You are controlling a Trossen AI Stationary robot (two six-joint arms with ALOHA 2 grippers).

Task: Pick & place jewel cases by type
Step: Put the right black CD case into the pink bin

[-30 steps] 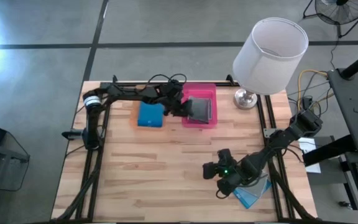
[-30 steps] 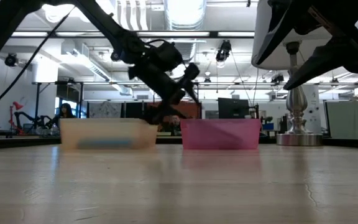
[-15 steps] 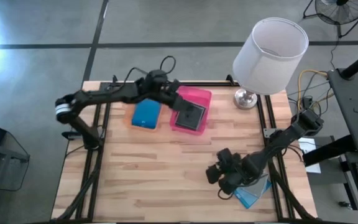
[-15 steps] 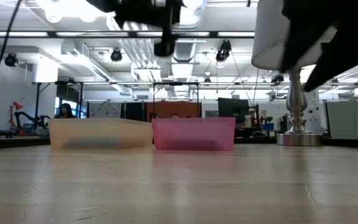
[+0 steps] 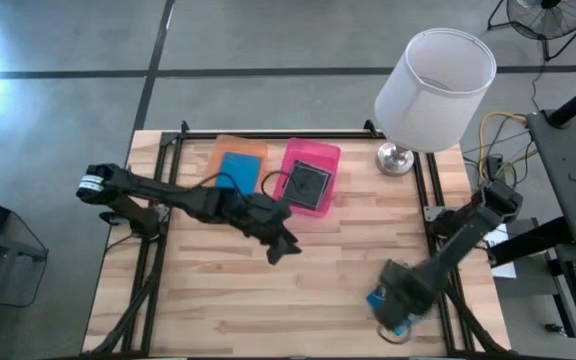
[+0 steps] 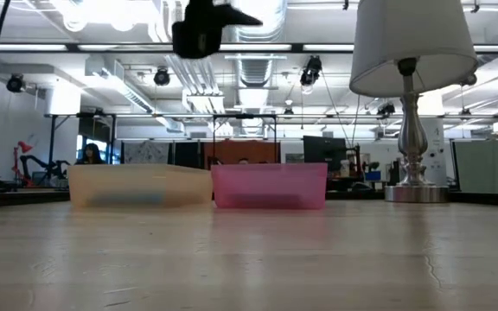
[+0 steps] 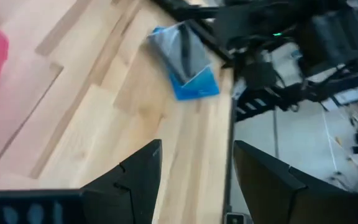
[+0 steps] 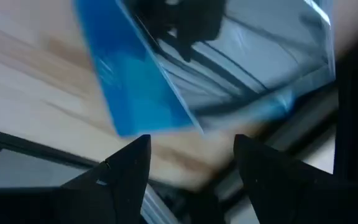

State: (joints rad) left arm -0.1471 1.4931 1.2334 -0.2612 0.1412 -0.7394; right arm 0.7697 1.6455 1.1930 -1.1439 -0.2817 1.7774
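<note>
A blue and clear jewel case [image 8: 197, 62] lies on another one at the table's near right corner; they also show in the left wrist view [image 7: 185, 62]. My right gripper [image 8: 191, 140] is open just above them [image 5: 376, 299], touching nothing that I can see. My left gripper [image 5: 286, 250] is open and empty above the middle of the table. A blue case [image 5: 236, 172] lies in the orange tray [image 5: 238, 146]. A grey case with a disc [image 5: 308, 184] lies in the pink tray [image 5: 298, 155].
A lamp with a white shade [image 5: 435, 75] stands on its metal foot [image 5: 395, 158] at the far right. The two trays stand side by side at the far middle [image 6: 141, 186] [image 6: 269, 186]. Black frame rails run along the table's left and right edges.
My left gripper has left the pink tray, gone up and come toward the near edge to the table's middle. Both trays have slid a little to the left, and the pink one has turned. My right gripper has gone toward the near right corner, over the cases.
</note>
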